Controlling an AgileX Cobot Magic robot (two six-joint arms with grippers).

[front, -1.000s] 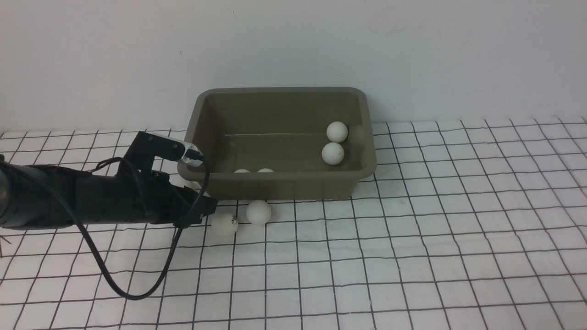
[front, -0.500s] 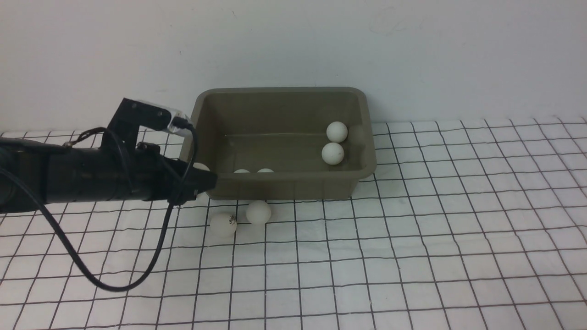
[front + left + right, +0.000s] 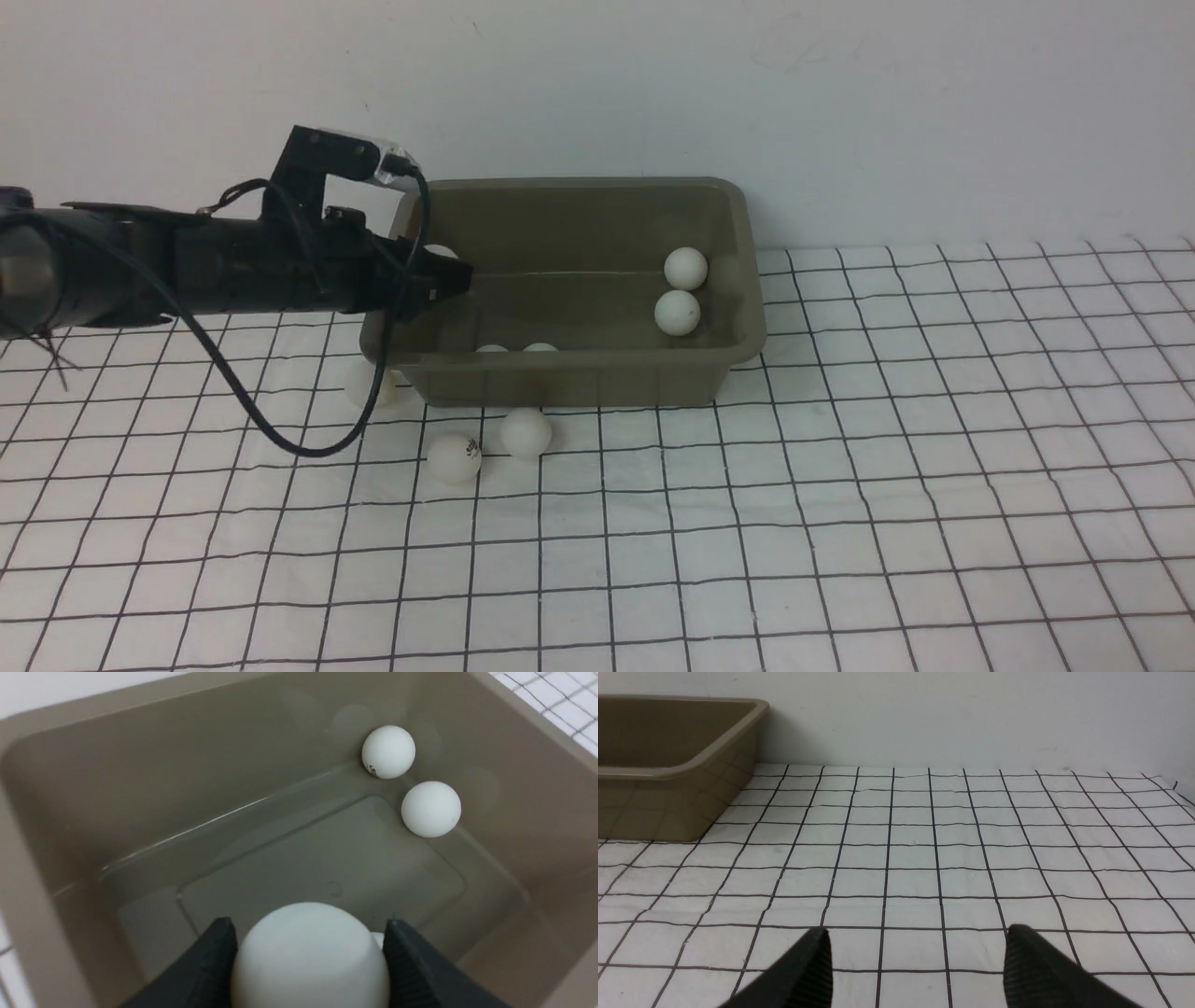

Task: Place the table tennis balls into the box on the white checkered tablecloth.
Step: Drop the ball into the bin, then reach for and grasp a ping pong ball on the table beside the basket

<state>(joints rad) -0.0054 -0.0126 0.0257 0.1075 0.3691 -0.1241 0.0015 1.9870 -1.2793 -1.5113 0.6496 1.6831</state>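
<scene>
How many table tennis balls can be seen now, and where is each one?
8 balls: one in the left tool over the box, two by its right wall, two peeking over its near wall, three on the tablecloth before it. More may be hidden.

Checkered tablecloth (image 3: 840,485): box (image 3: 579,385), 3 loose balls (image 3: 526,432)

A plain, matte off-white wall (image 3: 840,93) fills the far side of the scene, from 9 o'clock across 12 to 3 o'clock in the front view. Faint scuffs (image 3: 803,54) mark it toward 1 o'clock. The light is soft and even, slightly dimmer toward the upper corners.
</scene>
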